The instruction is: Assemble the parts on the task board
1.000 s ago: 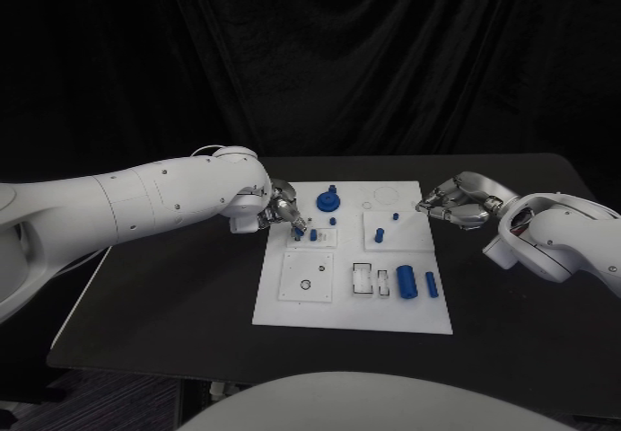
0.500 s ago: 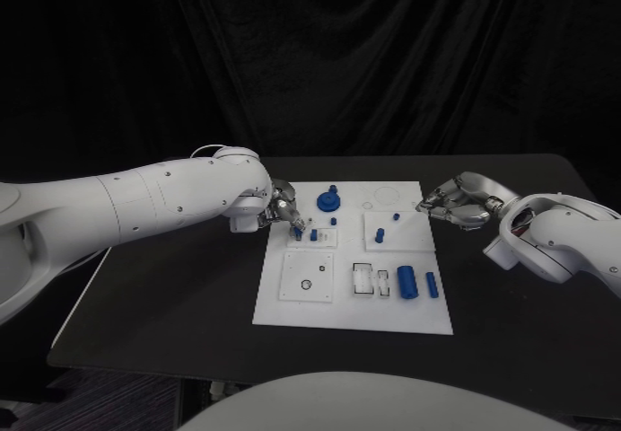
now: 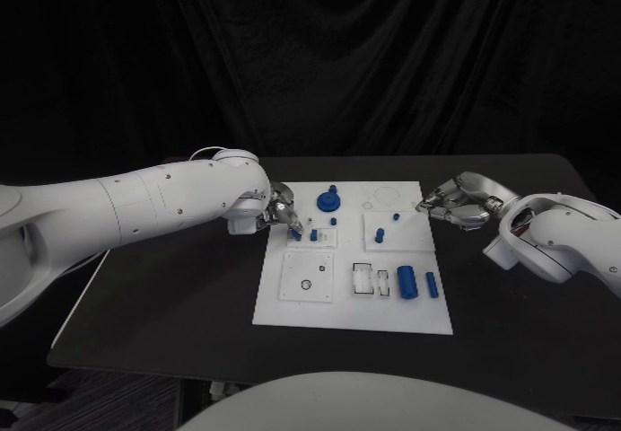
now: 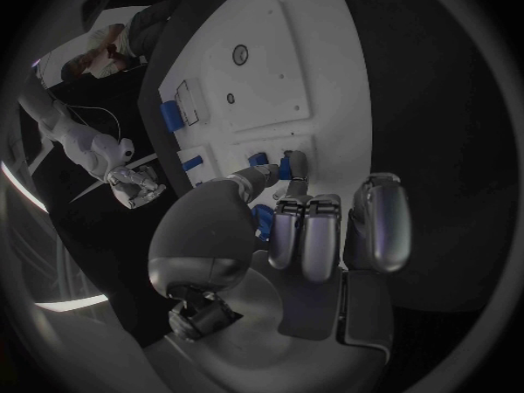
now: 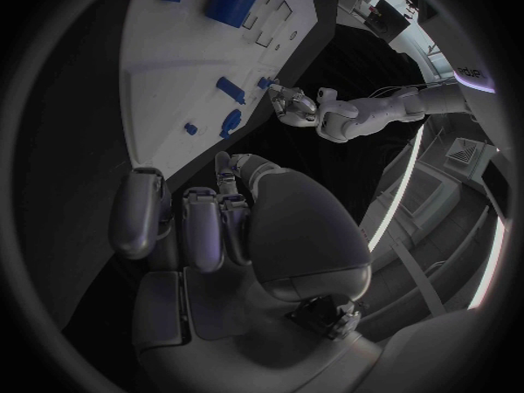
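The white task board lies mid-table. My left hand hovers over its left edge, thumb and a finger pinching a small blue peg at the small square block; a second peg stands beside it. A blue gear-shaped part sits at the board's far end, with more small pegs to its right. A blue cylinder and a blue bar lie at the near right. My right hand stays off the board's right edge, fingers curled in on nothing.
Bare black table surrounds the board on every side. White recessed blocks and slotted cut-outs take up the board's near half. My white left forearm stretches over the table's left part.
My left hand's fingertips have shifted slightly down at the small block. The right hand and the loose parts have not moved.
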### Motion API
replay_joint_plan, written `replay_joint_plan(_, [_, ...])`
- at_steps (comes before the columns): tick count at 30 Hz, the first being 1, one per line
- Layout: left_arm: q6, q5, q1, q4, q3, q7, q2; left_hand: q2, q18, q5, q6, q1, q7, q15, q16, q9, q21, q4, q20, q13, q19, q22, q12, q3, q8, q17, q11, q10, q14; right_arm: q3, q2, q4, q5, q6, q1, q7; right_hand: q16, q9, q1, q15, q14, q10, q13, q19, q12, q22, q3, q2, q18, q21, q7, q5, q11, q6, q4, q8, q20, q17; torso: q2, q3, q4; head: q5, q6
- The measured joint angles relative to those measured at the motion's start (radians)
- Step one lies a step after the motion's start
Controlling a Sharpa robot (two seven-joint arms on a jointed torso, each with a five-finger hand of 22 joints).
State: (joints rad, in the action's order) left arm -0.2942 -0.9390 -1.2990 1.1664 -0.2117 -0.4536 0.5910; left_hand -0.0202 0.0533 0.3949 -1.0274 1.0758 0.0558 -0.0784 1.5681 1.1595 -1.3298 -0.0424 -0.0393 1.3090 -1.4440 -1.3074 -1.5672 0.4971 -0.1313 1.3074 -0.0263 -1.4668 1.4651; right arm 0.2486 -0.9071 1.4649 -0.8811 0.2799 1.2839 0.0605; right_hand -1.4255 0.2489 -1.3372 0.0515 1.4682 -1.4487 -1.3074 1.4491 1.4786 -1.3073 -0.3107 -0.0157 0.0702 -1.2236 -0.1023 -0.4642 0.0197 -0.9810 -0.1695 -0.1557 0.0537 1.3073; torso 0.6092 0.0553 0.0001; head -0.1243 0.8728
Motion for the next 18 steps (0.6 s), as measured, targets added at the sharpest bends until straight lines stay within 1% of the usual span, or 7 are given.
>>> replay_joint_plan(8, [0.0, -0.001, 0.005, -0.004, 0.0, 0.0, -0.003, 0.0, 0.0, -0.008, -0.001, 0.0, -0.001, 0.0, 0.0, 0.0, 0.0, 0.0, 0.0, 0.0, 0.0, 0.0, 0.0, 0.0, 0.0, 0.0, 0.0, 0.0, 0.0, 0.0, 0.0, 0.0, 0.0, 0.0, 0.0, 0.0, 0.0, 0.001, 0.0, 0.0, 0.0, 0.0, 0.0, 0.0, 0.0, 0.0, -0.004, 0.0, 0.0, 0.0, 0.0, 0.0, 0.0, 0.0, 0.004, 0.0, 0.0, 0.0, 0.0, 0.0002, 0.0, -0.003, 0.0])
replay_joint_plan(11, [0.001, -0.001, 0.008, -0.004, 0.0, 0.002, -0.003, 0.0, 0.0, -0.013, 0.0, 0.0, -0.004, 0.0, 0.0, 0.0, 0.0, 0.0, 0.0, 0.0, 0.0, 0.0, 0.0, 0.0, 0.001, 0.0, 0.0, 0.0, 0.0, 0.0, 0.0, 0.0, 0.0, -0.001, 0.0, 0.0, 0.0, 0.001, 0.0, 0.0, 0.0, 0.0, 0.0, 0.0, 0.0, 0.0, -0.004, 0.0, 0.0, 0.0, 0.0, 0.0, 0.0, 0.0, 0.004, 0.0, 0.0, 0.0, 0.0, 0.0003, 0.0, -0.003, 0.0])
replay_joint_plan(14, [0.005, -0.001, 0.01, -0.004, 0.0, 0.003, -0.003, 0.0, 0.0, -0.013, 0.0, 0.0, -0.005, 0.0, 0.0, -0.002, 0.0, 0.0, 0.0, 0.0, 0.0, 0.0, 0.0, 0.0, 0.004, 0.0, 0.0, 0.0, 0.0, 0.0, 0.0, 0.0, 0.0, -0.001, 0.0, 0.0, 0.0, 0.001, 0.0, 0.0, 0.0, 0.0, 0.0, 0.0, 0.0, 0.0, -0.004, 0.0, 0.0, 0.0, 0.0, 0.0, 0.0, 0.0, 0.004, 0.0, 0.0, 0.0, 0.0, 0.0004, -0.0001, -0.002, 0.0])
replay_joint_plan(18, [0.011, -0.002, 0.012, -0.004, 0.0, 0.008, -0.003, 0.0, 0.0, -0.023, 0.0, 0.0, -0.005, 0.0, 0.0, -0.003, 0.005, 0.0, 0.0, 0.0, 0.0, 0.0, 0.0, 0.0, 0.004, 0.0, 0.0, 0.0, 0.0, 0.0, 0.0, 0.0, 0.0, -0.001, 0.0, 0.0, 0.0, 0.001, 0.0, 0.0, 0.0, 0.0, 0.0, 0.0, 0.0, 0.0, -0.004, 0.0, 0.0, 0.0, 0.0, 0.0, 0.0, 0.0, 0.004, 0.0, 0.0, 0.0, 0.0, 0.0006, -0.0001, -0.002, 0.0])
